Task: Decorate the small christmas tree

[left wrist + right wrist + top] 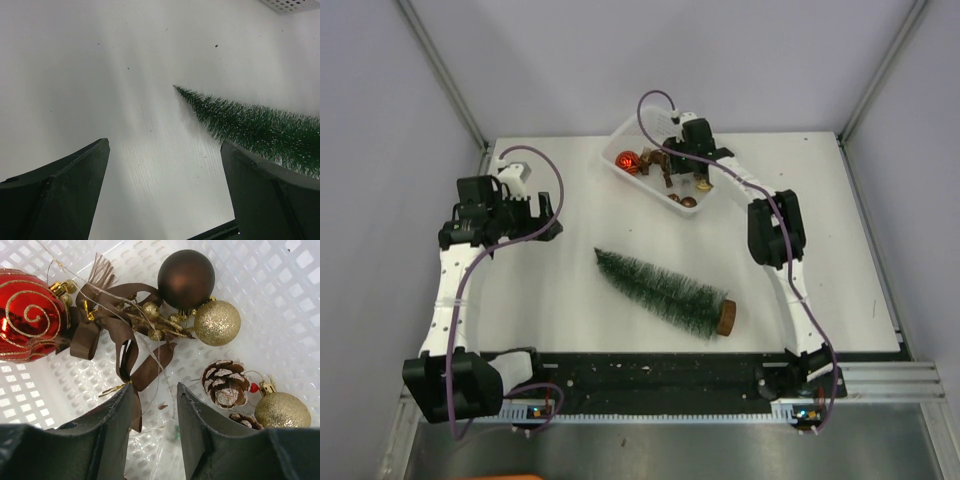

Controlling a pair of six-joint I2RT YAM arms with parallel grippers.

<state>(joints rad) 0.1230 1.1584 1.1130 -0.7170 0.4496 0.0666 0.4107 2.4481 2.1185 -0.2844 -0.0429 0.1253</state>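
Lab robot cell, not a home. I sit at a plain white tabletop point(540, 300) boxed by blank grey panels point(380, 120) on aluminium struts point(444, 75), upper left and upper right of the top view. Black mounting rail point(650, 375) across the bottom, bare metal plate point(670, 450) beneath it, purple cable point(654, 92) looped loose above centre.

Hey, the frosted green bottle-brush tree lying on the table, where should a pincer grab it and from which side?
Probably the thick end, just beside the round brown wooden disc base. Come straight down from above, straddling the frosted green bottle-brush tree across its length: it lies flat on its side, so above is the open approach, and the tip is thin.
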